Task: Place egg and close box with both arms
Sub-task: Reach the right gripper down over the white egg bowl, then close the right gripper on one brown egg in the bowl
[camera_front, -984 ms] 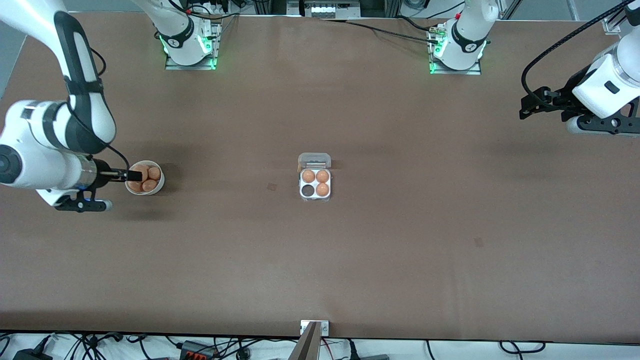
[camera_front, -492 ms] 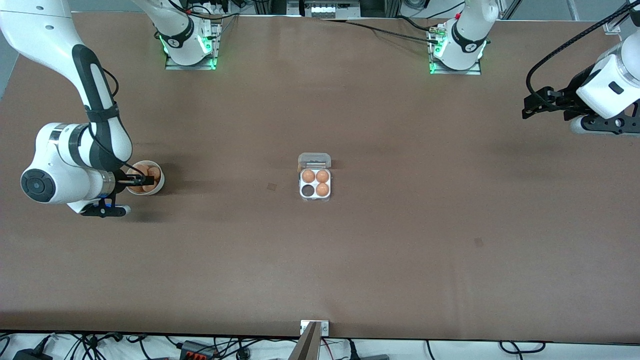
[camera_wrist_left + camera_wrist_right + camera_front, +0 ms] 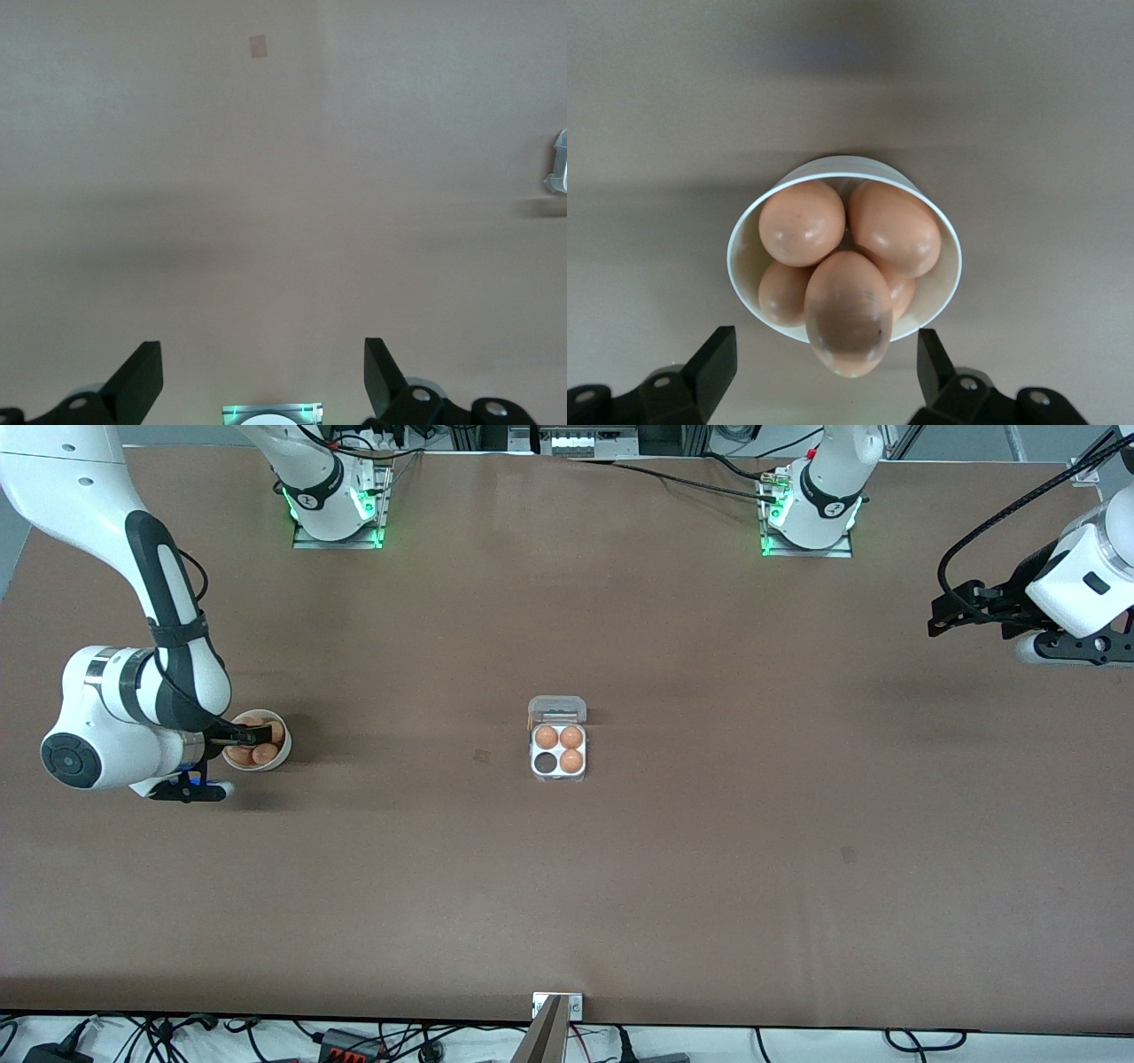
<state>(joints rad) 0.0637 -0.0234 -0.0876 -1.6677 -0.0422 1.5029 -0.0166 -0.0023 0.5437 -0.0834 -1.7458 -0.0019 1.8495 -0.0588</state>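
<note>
Right claw [image 3: 257,734] has edged in over the bowl [image 3: 282,755], released.
We see the left claw [image 3: 937,614] waiting released over bare desk [image 3: 709,886]; box [image 3: 559,750] lid up.

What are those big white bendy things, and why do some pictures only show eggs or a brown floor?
Those are two robot arms standing at a brown table. One picture is taken from high up, looking across at them. The other two come from little cameras on the arms' wrists, so they see whatever is below each hand.

The right gripper hangs over a white bowl full of brown eggs. Its two black fingers are open and hold nothing yet.

The left gripper waits in the air over bare table at its own end, also open and empty.

In the middle sits a little egg box with its clear lid open. Three cups have eggs in them and one cup is empty. That spot probably gets an egg from the bowl.
</note>
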